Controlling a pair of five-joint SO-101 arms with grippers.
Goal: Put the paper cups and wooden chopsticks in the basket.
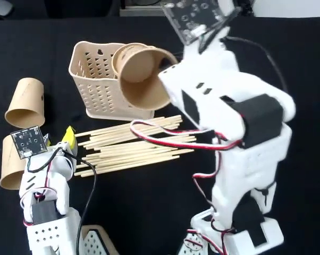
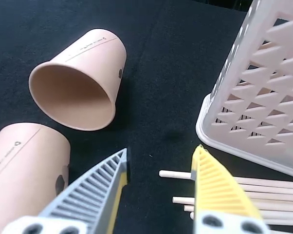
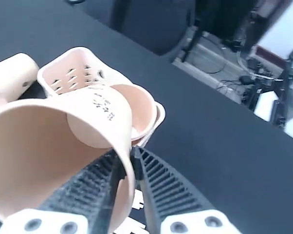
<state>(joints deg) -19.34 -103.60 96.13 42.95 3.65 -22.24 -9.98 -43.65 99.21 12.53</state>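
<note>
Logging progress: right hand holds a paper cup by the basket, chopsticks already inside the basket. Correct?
No. The right hand does hold a paper cup by the basket, but the chopsticks lie on the table beside it, as the high view shows.

Black table [image 1: 293, 58], dark matte top. Pale slotted basket [image 1: 93, 79] stands toward the far middle, with a loose spread of wooden chopsticks [image 1: 133, 149] lying just in front of it, roughly parallel, running crosswise. At the left side two paper cups lie tipped over, close together: far cup [image 1: 26, 103] beside the basket, near cup [image 1: 8, 164] closer to the arms.
</note>
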